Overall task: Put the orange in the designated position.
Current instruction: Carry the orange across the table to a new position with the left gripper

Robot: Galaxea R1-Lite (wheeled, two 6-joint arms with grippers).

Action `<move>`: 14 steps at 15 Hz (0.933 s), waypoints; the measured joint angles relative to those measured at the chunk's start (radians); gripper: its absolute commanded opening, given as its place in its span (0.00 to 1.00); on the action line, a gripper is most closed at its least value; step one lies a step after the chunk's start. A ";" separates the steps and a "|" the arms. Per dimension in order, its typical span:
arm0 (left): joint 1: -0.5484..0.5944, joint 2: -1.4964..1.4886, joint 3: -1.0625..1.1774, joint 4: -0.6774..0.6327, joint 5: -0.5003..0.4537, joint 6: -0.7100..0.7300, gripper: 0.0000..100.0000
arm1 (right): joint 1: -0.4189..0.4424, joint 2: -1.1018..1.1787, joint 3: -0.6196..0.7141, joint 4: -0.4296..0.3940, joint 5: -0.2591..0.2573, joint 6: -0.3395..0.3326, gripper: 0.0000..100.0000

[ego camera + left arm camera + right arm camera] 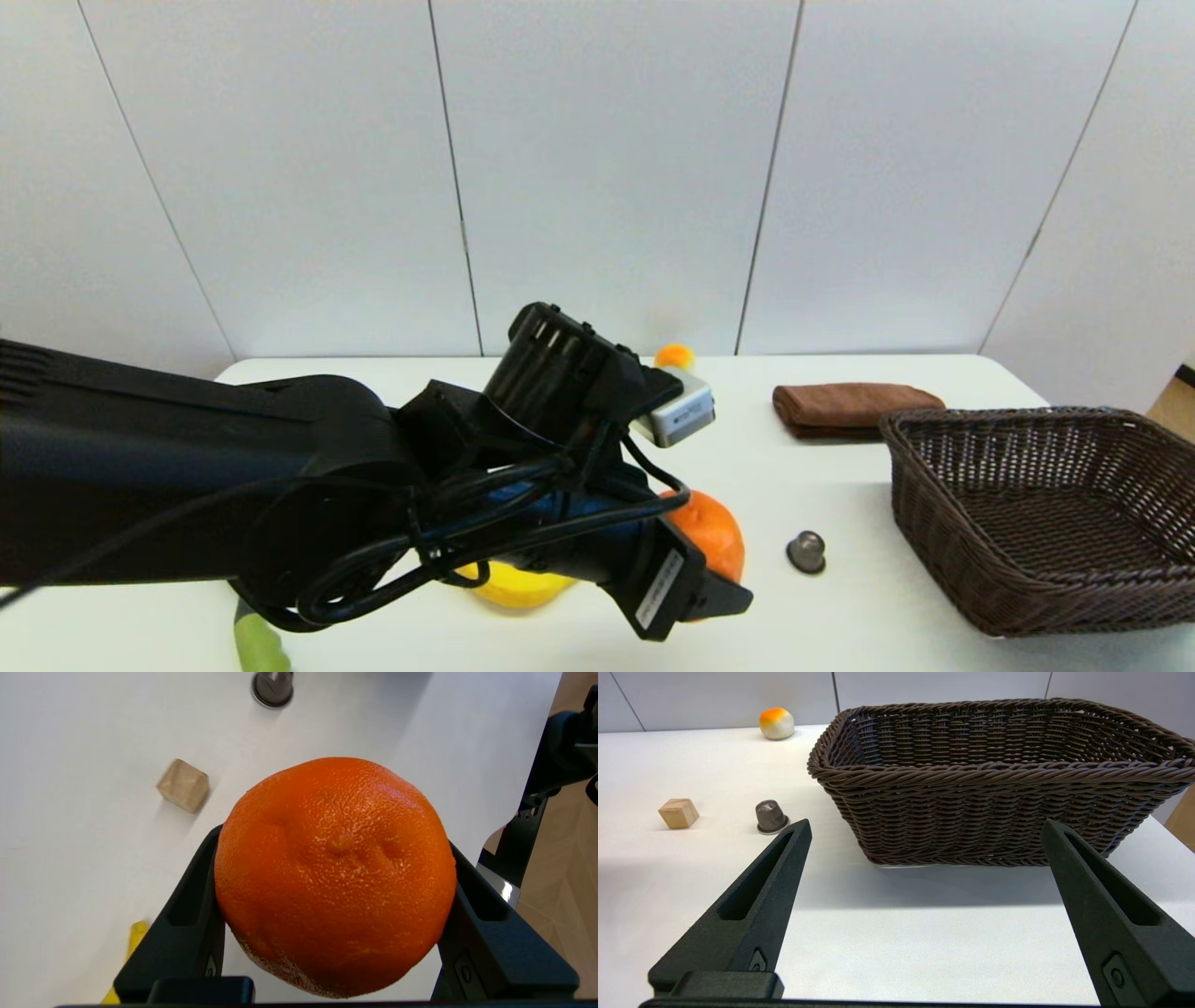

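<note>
Left gripper (pixel 334 896) clamped on the orange (pixel 335 877), held above bare white table (pixel 93 868); wooden cube (pixel 183 785) and grey capsule (pixel 273 688) apart. Right gripper (pixel 924 858) spread wide, facing the wicker basket (pixel 999 784)

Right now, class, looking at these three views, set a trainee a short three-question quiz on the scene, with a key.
1. True or false: the left gripper is shut on the round bright orange.
2. What lies inside the brown woven wicker basket: A nothing, B a folded brown cloth, C a wooden cube?
3. Fill in: the right gripper is ____.

Key: 1 true; 2 A; 3 open.
</note>
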 measured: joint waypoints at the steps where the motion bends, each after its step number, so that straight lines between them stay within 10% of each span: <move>1: -0.003 0.012 0.000 0.000 0.000 0.000 0.00 | 0.000 0.000 0.000 0.000 0.000 0.000 1.00; 14: -0.016 0.239 -0.089 -0.012 0.003 0.005 0.00 | 0.000 0.000 0.000 0.000 0.000 0.000 1.00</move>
